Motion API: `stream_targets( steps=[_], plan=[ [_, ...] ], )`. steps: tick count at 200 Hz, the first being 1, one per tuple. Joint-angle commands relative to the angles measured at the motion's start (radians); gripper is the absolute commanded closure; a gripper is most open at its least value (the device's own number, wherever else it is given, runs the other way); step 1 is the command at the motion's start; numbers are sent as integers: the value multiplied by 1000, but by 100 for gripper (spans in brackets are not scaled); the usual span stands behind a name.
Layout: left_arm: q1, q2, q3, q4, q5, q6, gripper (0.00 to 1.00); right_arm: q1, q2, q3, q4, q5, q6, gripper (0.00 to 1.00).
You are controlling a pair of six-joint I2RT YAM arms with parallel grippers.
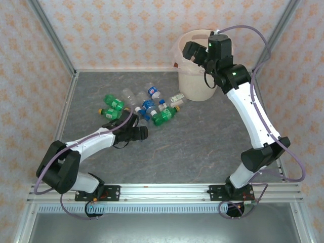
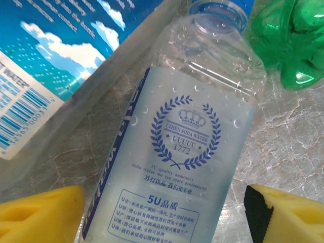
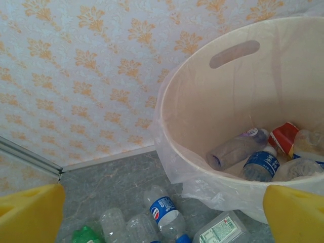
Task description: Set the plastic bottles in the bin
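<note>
Left wrist view | left pincer [image 2: 164,212] open astride clear bottle [image 2: 187,131], unclamped | right pincer [image 3: 162,217] open by bin [image 3: 202,101] | risk: slick bottle could be squeezed out sideways.

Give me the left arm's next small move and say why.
Probably close the left gripper on the clear crest-labelled bottle. The bottle lies lengthwise between the yellow pads, roughly centred, and a gap shows beside one pad, so nothing is gripped yet. Lifting can wait until the pads pinch it.

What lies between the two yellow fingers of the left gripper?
A clear bottle with a blue crown label, as the left wrist view shows.
</note>
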Motion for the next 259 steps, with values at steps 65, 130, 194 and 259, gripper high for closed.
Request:
stream_targets(
  steps=[65,130,194,259],
  plan=[
    [-32,61,-4,52,20,10,18,7,-28,-24,11,-5,16,0],
    [-45,117,12,47,-13,19,24,6,-11,-8,-12,-32,10,0],
    [-50,90,9,28,-54,33,40,7,4,-3,-20,-48,18,0],
    [-67,-30,-14,49,-36,51,46,9,2,-12,-43,-19,40,0]
  ],
)
